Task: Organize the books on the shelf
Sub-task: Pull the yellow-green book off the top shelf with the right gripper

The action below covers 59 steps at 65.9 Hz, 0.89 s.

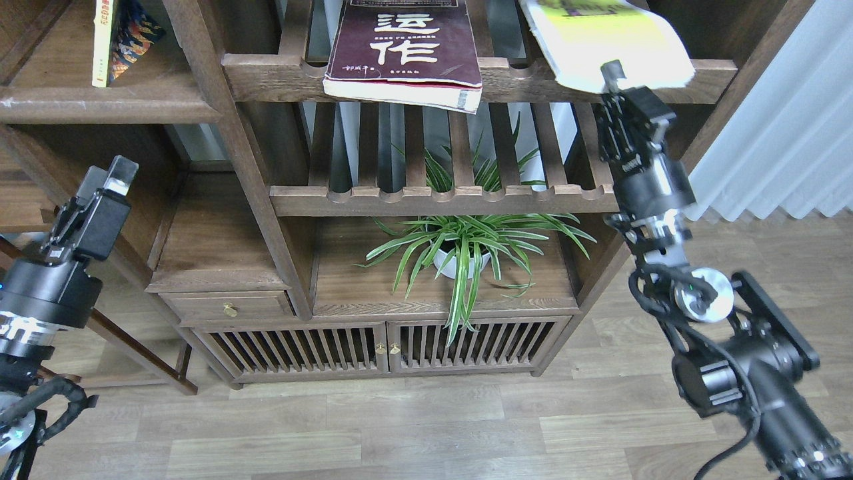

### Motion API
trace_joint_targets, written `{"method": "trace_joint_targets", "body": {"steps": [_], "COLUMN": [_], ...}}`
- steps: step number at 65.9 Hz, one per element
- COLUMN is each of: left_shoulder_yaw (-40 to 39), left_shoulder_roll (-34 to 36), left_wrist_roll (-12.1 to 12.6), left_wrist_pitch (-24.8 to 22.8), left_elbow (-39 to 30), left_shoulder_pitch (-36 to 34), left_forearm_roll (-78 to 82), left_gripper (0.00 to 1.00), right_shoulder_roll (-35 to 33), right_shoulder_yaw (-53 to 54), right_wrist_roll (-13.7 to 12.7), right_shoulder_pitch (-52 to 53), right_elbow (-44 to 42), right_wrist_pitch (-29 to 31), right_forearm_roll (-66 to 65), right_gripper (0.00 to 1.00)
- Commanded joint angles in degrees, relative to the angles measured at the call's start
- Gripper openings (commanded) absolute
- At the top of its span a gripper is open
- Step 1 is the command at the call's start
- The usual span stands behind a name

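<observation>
The maroon book (406,47) with white characters lies flat on the upper slatted rack, and its front edge overhangs the rail. To its right, the yellow-green book (613,40) is tilted with its front edge pulled out over the rail and looks blurred. My right gripper (614,79) is shut on that front edge from below. At the top left, a book with a blue-orange picture (136,30) stands behind a yellow spine on the shelf (100,107). My left gripper (106,180) hovers low on the left, below the shelf, holding nothing. Its fingers cannot be told apart.
A potted spider plant (460,247) sits in the lower compartment under a second slatted rack (433,197). Below are a small drawer (230,308) and slatted cabinet doors (383,347). A pale curtain (786,133) hangs at the right, and wood floor lies in front.
</observation>
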Motion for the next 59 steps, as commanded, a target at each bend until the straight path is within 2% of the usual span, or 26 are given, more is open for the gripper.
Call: {"method": "trace_joint_targets", "body": {"steps": [1, 18, 27, 33, 59], "left_shoulder_yaw": [0.6, 3.7, 5.8, 7.2, 15.1], "left_shoulder_roll": [-1.0, -1.5, -1.7, -3.8, -7.3], "left_wrist_roll": [0.2, 0.2, 0.1, 0.2, 0.2], "left_wrist_pitch": [0.0, 0.0, 0.0, 0.0, 0.0], "left_elbow": [0.4, 0.9, 1.0, 0.9, 0.9], "left_shoulder_pitch": [0.1, 0.1, 0.5, 1.4, 5.2], "left_forearm_roll": [-1.5, -4.4, -5.1, -5.1, -9.2], "left_gripper": [0.91, 0.94, 1.0, 1.0, 1.0], "right_shoulder_roll": [0.0, -0.1, -0.2, -0.2, -3.0], "right_shoulder_yaw": [1.7, 1.7, 1.2, 0.8, -1.8], "right_wrist_roll": [0.0, -0.3, -0.3, -0.4, -0.5], "right_shoulder_pitch": [-4.2, -13.2, -18.6, -23.9, -37.3], "right_elbow": [2.4, 8.8, 10.8, 12.4, 12.7], "right_wrist_pitch": [0.1, 0.1, 0.1, 0.1, 0.1], "right_forearm_roll": [0.4, 0.9, 0.9, 0.8, 0.5], "right_gripper": [0.0, 0.0, 0.0, 0.0, 0.0]}}
